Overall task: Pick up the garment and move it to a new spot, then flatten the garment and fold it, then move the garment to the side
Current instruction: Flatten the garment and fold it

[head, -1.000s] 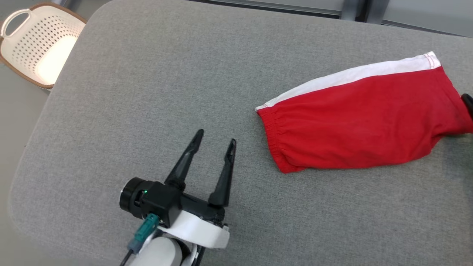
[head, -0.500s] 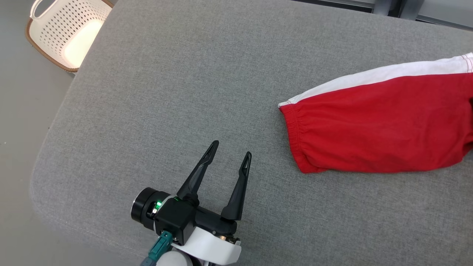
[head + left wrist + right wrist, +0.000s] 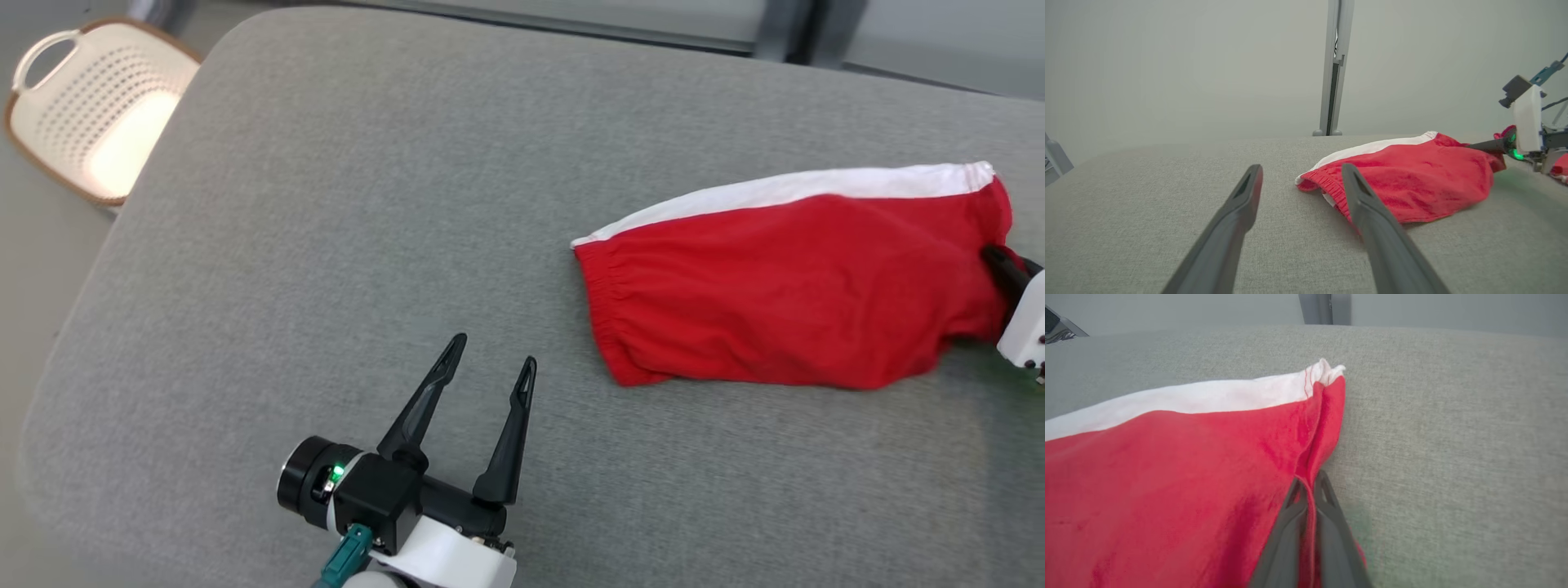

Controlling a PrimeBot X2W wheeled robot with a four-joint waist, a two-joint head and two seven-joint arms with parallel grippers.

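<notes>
Right end effector [image 3: 1308,479] is clamping hem of red, white-banded jersey garment [image 3: 784,294]; left end effector [image 3: 490,349] is hovering spread wide, empty, above woven grey table [image 3: 367,204].

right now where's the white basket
In the head view the basket sits at the upper left, just beyond the grey surface's far left corner.

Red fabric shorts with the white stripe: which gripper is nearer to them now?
Right. The right gripper is shut on the red fabric shorts at their right edge. The left gripper hangs open over the grey padded surface, apart from their waistband end.
</notes>
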